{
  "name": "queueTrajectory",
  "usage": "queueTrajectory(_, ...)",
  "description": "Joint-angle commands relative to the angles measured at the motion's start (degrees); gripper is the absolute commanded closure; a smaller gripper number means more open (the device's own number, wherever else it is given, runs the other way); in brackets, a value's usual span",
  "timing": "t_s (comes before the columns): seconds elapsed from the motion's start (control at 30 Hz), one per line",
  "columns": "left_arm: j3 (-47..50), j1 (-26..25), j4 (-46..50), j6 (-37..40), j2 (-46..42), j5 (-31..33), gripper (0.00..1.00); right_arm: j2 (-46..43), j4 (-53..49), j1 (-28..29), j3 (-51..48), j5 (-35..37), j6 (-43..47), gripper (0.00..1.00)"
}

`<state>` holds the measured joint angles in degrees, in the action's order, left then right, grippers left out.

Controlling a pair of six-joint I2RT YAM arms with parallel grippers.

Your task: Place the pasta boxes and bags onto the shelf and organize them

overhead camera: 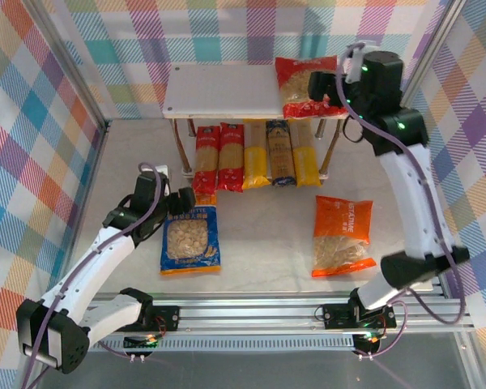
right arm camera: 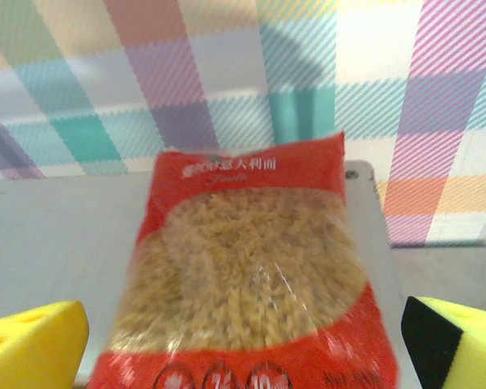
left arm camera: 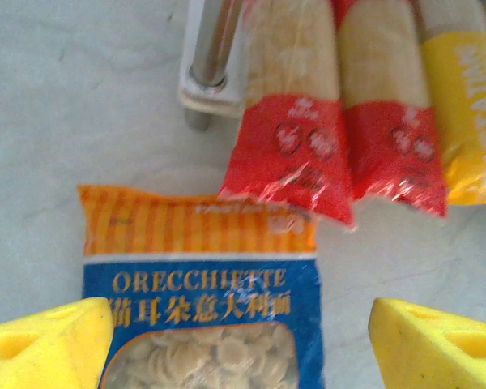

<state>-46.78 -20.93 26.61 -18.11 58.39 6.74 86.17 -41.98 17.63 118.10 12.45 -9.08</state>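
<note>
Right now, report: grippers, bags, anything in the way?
Left gripper open over blue bag, on table. Right gripper open, red bag on shelf top. Orange bag unplaced. Nothing blocking.

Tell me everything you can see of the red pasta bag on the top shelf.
The red bag is glossy plastic with a big clear window showing spiral-looking pasta and white lettering at its far end. It lies flat on the right end of the shelf's top board, between the fingers of the open right gripper.

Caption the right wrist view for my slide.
Open right gripper facing a red pasta bag lying on the top shelf.
</note>
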Motion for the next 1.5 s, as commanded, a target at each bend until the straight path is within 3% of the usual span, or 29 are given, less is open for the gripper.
queueTrajectory(0.0,1.7,-2.9,3.3,-2.5,-2.1,3.5,0.18,-7.6,1.1,2.0,-5.0,-3.1,2.2,0.0)
queueTrajectory(0.13,3.5,-7.5,7.3,-6.2,-0.8,7.6,0.18,-15.9,4.4,14.4,-21.2,2.8,5.4,0.01)
queueTrajectory(0.33,8.8,-9.1,7.4,-12.0,0.8,6.7,0.16,-19.9,0.4,30.8,-32.3,5.6,2.4,0.0)
queueTrajectory(0.53,10.4,-9.7,3.1,-14.5,6.9,5.8,0.13,-19.4,0.7,38.1,-40.2,2.4,-3.0,0.0)
queueTrajectory(0.9,8.1,-9.9,-3.3,-14.6,16.3,6.3,0.09,-20.3,0.8,40.0,-45.0,4.2,-5.8,0.01)
queueTrajectory(1.17,9.2,-9.9,-7.4,-15.3,24.4,3.3,0.08,-20.3,0.5,40.0,-46.0,4.8,-5.8,0.01)
queueTrajectory(1.47,11.2,-9.8,-8.8,-13.3,27.0,-1.7,0.36,-20.1,0.9,40.0,-46.4,4.3,-5.9,0.01)
